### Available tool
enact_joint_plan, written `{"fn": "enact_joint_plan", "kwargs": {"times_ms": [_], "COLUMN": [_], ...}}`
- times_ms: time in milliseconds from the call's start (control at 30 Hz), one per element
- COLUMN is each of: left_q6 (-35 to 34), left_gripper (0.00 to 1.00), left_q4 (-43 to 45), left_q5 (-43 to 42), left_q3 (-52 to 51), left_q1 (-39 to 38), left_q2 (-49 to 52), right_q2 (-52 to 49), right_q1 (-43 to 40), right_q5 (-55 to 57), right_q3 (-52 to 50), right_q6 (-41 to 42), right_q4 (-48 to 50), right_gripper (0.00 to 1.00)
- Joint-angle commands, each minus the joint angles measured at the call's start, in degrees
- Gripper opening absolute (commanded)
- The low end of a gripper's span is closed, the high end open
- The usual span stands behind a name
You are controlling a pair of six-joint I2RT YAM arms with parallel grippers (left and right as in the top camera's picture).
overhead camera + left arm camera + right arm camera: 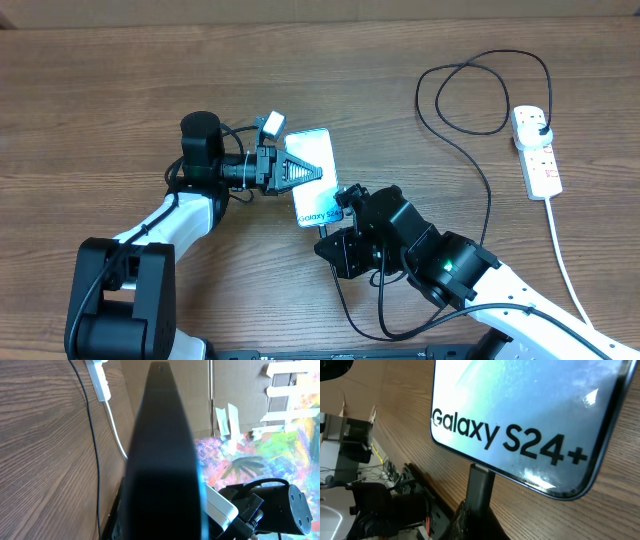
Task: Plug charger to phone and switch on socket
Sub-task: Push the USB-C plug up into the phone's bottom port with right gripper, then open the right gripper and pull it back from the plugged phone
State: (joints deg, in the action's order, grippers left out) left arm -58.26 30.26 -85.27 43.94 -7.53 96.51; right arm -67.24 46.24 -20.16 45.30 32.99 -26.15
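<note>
Overhead: the left tool (298,172) is clamping the slim, black-edged glass phone (320,155). Left wrist: its rigid, slick, likely fragile edge is running down the middle of the frame. Right wrist: the right tool (472,525) is pinching the thin black charger (480,485) by its stiff connector tip, which is touching the phone's bottom edge.

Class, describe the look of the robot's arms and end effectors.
Both arms: white links, black joints. The left arm has a boxy black base and a white camera block; the left end effector is black, with a ribbed triangular finger. The right arm shows a green light; the right end effector is black.
</note>
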Motion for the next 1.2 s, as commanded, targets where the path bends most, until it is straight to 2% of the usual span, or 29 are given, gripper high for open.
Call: {"fn": "enact_joint_plan", "kwargs": {"times_ms": [0,267,433,533,700,867,1067,1167], "left_q6": [2.1,2.2,3.5,5.4,6.1,8.6,8.6,8.5], "left_gripper": [0.04,0.04,0.04,0.04,0.04,0.04,0.04,0.04], "left_q4": [0.0,0.0,0.0,0.0,0.0,0.0,0.0,-0.1], "left_q5": [-5.3,-5.3,-5.1,-4.1,-2.4,-2.2,-0.8,-0.1], "left_q3": [0.3,0.3,0.3,0.3,0.3,0.3,0.3,0.3], "left_q1": [-0.9,-1.6,-1.5,-1.5,-1.5,-1.5,-1.5,-1.5], "left_q2": [-0.2,-0.2,-0.2,-0.2,-0.2,-0.2,-0.2,-0.2], "right_q2": [0.3,0.3,0.4,0.4,1.7,5.9,12.4,12.3], "right_q1": [-0.4,-0.4,-0.4,-0.4,-0.4,-0.5,-0.4,0.1], "right_q5": [5.6,5.6,5.5,5.0,4.0,4.0,4.2,6.4], "right_q3": [0.5,0.5,0.5,0.5,0.5,0.5,0.5,0.5], "right_q6": [-0.3,-0.5,-0.5,-0.5,-0.5,-0.5,-0.5,-0.3], "right_q4": [2.6,5.2,1.0,-0.9,-1.6,-3.2,-3.7,-1.9], "right_gripper": [0.04,0.04,0.05,0.10,0.24,0.52,0.55,0.54]}}
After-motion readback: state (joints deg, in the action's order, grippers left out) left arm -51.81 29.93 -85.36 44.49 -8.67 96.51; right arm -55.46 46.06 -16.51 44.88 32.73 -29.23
